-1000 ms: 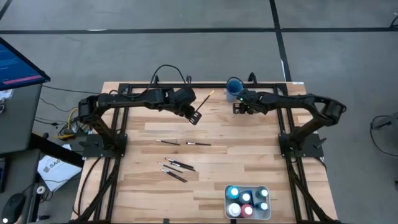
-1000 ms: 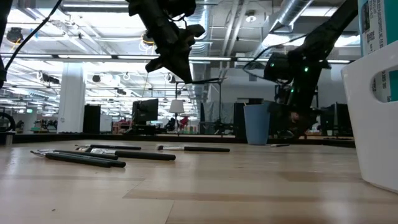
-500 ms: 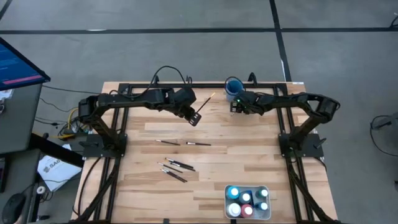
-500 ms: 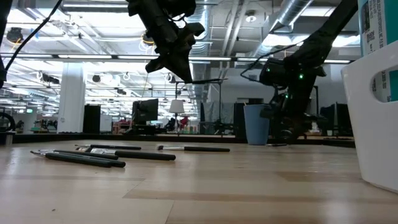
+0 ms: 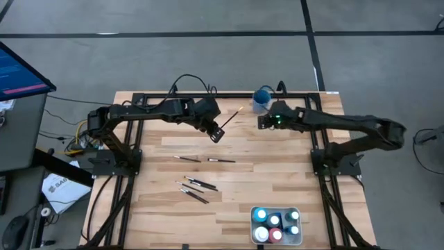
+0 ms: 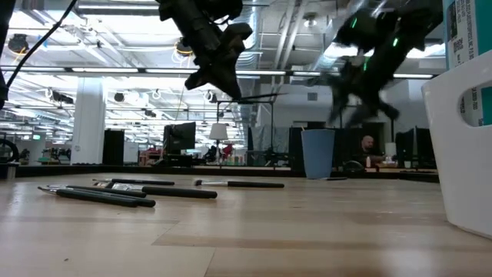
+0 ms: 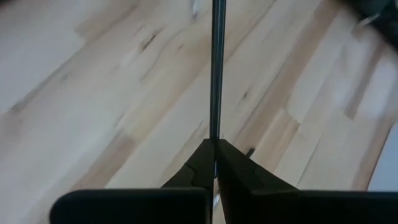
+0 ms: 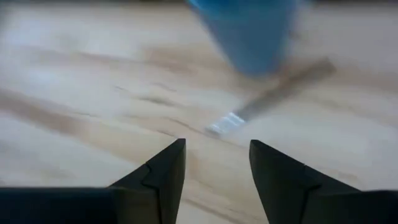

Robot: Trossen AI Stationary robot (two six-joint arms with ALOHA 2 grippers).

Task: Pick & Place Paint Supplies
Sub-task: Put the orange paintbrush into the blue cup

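Left gripper (image 5: 219,129) fingers clamp a paintbrush (image 5: 230,117), long axis toward 1 o'clock, pale tip foremost. Right gripper (image 5: 262,122) fingers parted, empty, beside blue cup (image 5: 261,98).

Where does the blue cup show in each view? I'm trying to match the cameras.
High view: blue cup at the table's far edge, beside the right gripper.
Low view: right of centre, far back.
Left wrist view: not in it.
Right wrist view: top centre.
Shared landmark: the wooden table.
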